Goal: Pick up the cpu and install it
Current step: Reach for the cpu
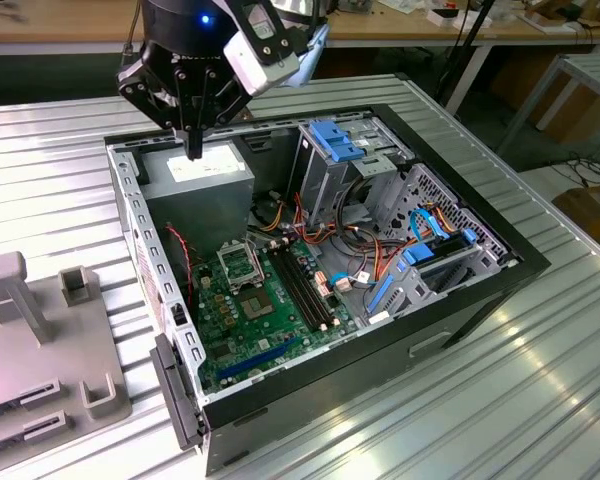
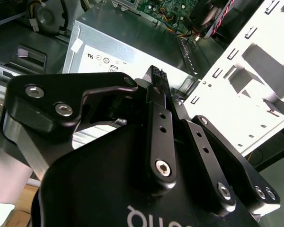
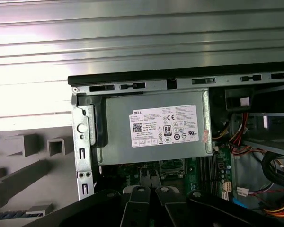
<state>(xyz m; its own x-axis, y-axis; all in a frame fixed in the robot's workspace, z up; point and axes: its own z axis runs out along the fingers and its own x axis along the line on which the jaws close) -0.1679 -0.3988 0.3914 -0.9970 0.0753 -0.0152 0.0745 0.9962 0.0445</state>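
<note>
cpu: too small to spot, can't tell where it sits | socket (image 1: 242, 265) mid-frame on the motherboard (image 1: 270, 312), can't tell if it's filled | gripper (image 1: 193, 148) upper left, fingers pinched narrow, hovers over the power supply (image 1: 205, 178) | progress: install looks not done yet imo

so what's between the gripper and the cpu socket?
The grey power supply, in the exterior view: the gripper hangs above it, the socket lies on the board beside it.
</note>
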